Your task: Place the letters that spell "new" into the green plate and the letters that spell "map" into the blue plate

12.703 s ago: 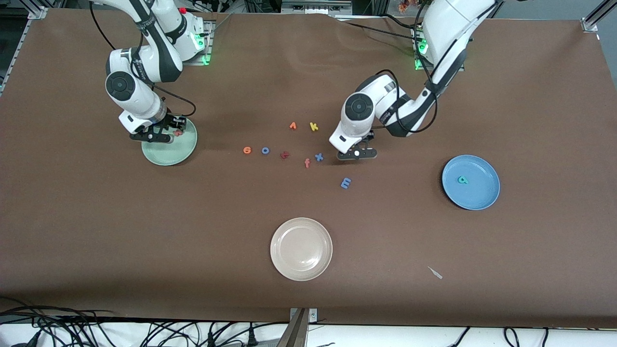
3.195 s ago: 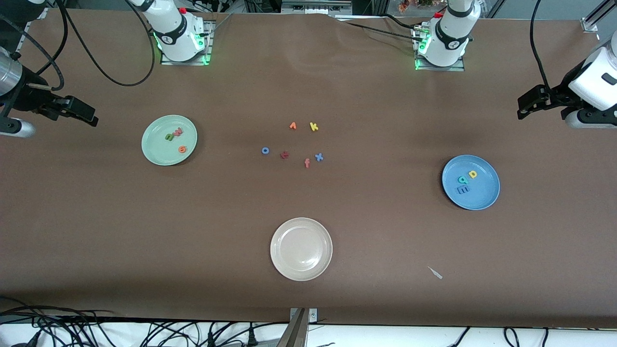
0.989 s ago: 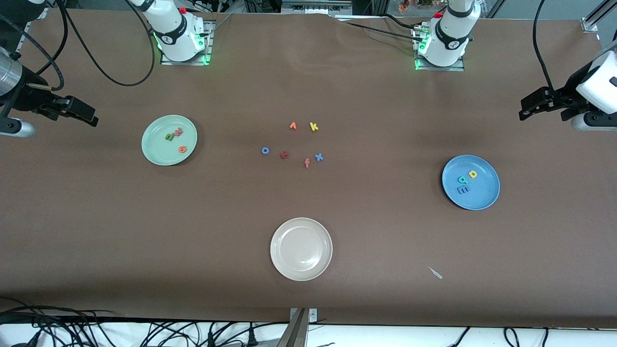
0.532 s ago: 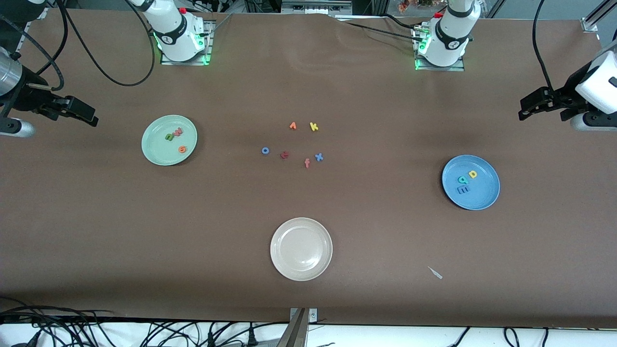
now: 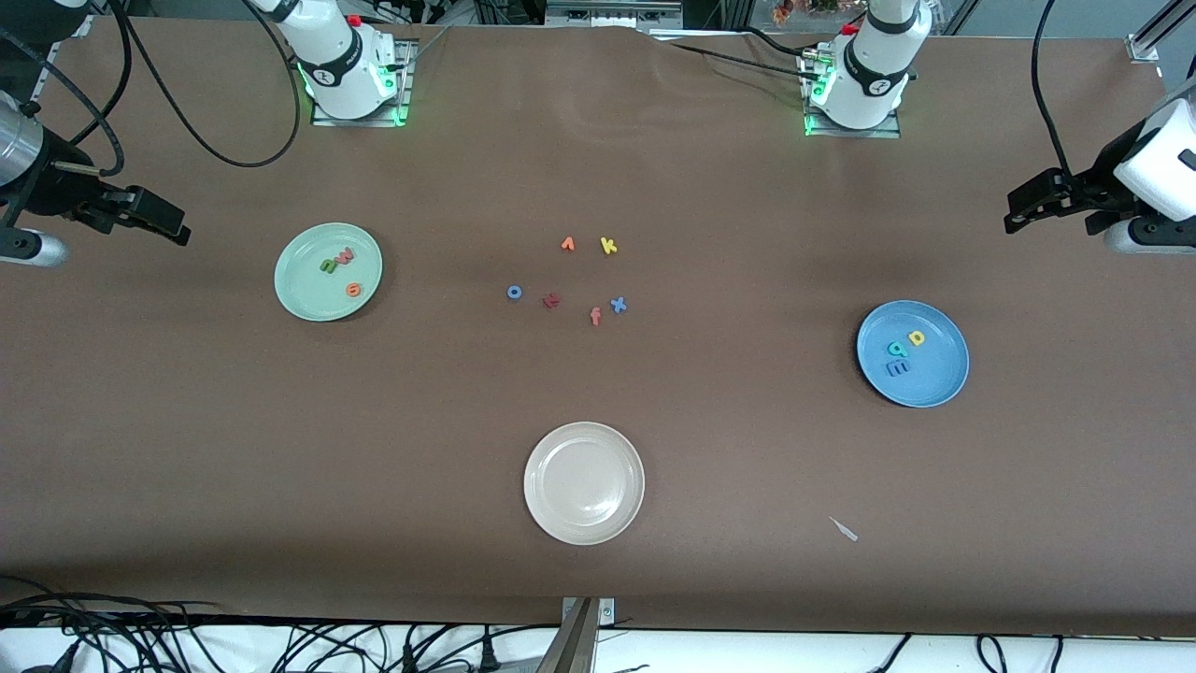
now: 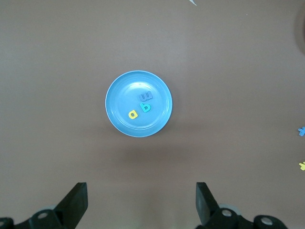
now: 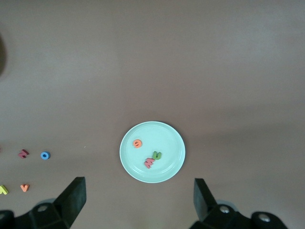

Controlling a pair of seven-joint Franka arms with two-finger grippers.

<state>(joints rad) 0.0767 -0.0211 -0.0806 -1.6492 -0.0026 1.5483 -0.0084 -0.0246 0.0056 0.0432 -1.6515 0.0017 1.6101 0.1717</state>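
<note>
Green n (image 5: 328, 265), red w (image 5: 345, 254), orange e (image 5: 352, 290) lie in green plate (image 5: 304, 299); blue m (image 5: 897, 368), yellow a (image 5: 917, 337), teal p (image 5: 896, 350) in blue plate (image 5: 944, 383). Left hand (image 6: 141, 202) and right hand (image 7: 139, 199) both wide, empty, raised at their worktop ends
</note>
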